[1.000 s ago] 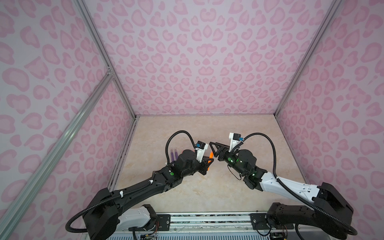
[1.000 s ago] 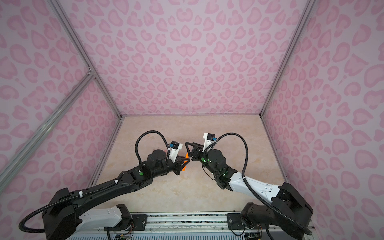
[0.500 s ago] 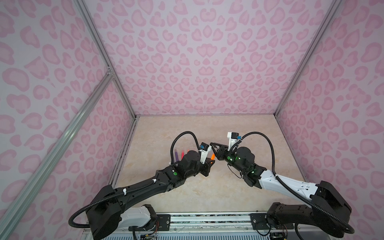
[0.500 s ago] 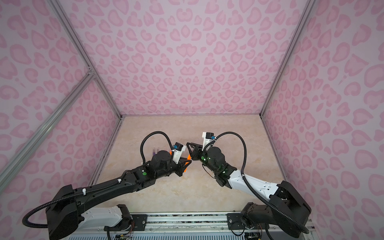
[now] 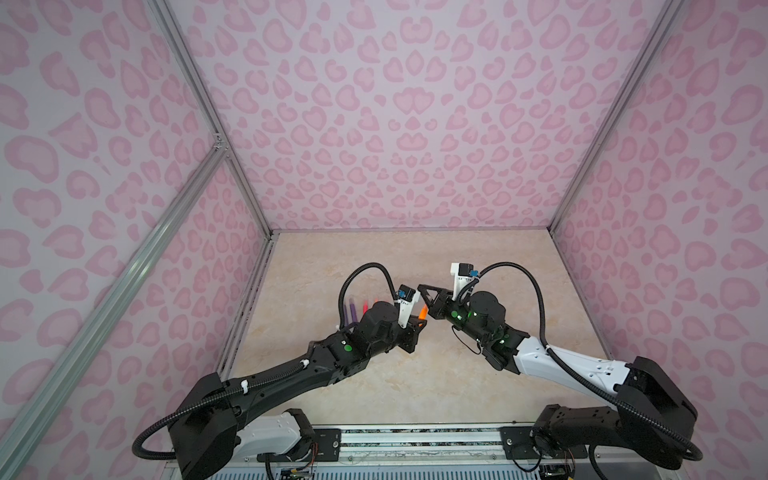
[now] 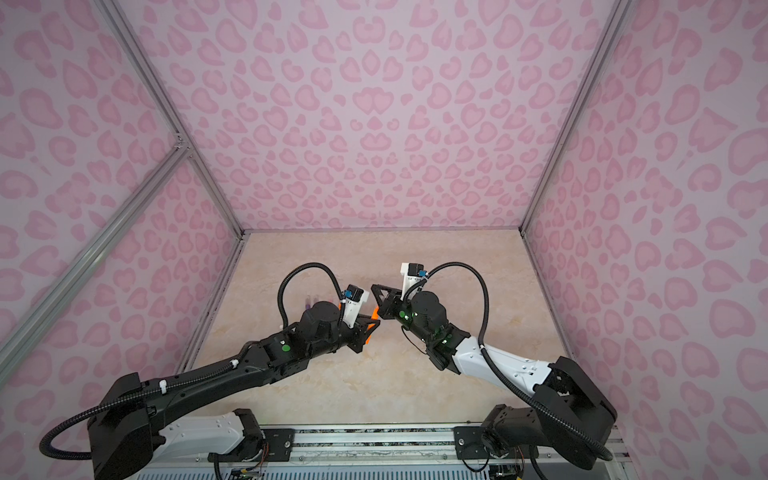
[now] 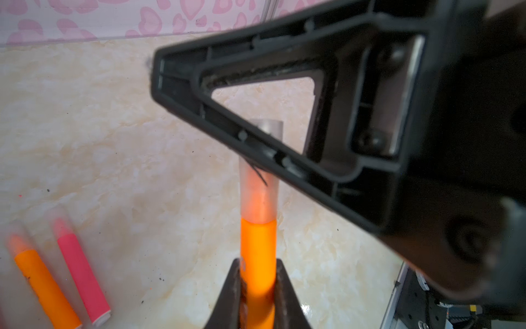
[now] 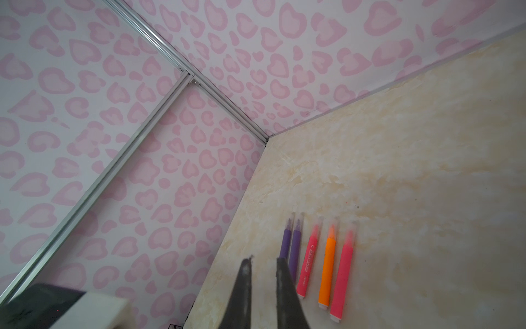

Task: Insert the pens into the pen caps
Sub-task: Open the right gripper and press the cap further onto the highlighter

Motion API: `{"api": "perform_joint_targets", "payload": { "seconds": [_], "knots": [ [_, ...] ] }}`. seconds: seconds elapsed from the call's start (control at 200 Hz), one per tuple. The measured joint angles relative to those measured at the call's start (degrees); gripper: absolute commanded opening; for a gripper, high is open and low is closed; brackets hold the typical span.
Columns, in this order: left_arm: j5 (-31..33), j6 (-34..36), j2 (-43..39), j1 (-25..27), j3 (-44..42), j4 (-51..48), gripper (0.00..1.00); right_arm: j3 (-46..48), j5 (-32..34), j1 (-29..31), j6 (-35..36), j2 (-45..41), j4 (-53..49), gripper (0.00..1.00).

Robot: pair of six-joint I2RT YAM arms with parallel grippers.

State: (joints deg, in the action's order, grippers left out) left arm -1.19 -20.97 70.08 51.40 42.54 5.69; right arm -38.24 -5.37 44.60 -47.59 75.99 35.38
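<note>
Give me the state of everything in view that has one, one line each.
left tool: shut on the orange pen
orange pen: held raised, tip inside the clear cap
clear cap: on that pen's tip
right tool: shut, crossing the cap; grip unclear
five loose pens: lying flat, capped

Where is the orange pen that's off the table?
In both top views the orange pen is held mid-table in the left gripper, capped tip reaching the right gripper, right of the row of pens.

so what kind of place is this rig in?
Looks like a robot data-collection booth, probably lab-built: pink-print walls on an aluminium frame, a marble-look tabletop, left arm and right arm on a front rail.
</note>
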Motion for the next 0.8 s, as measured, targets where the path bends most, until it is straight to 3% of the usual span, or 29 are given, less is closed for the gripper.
{"api": "perform_joint_targets", "payload": {
  "seconds": [0.8],
  "knots": [
    [-7.3,0.31,-13.03,-8.0,-6.58,-8.98,0.04,-1.16,11.43,11.56,-3.04,9.64,12.41,0.0]
  ]
}}
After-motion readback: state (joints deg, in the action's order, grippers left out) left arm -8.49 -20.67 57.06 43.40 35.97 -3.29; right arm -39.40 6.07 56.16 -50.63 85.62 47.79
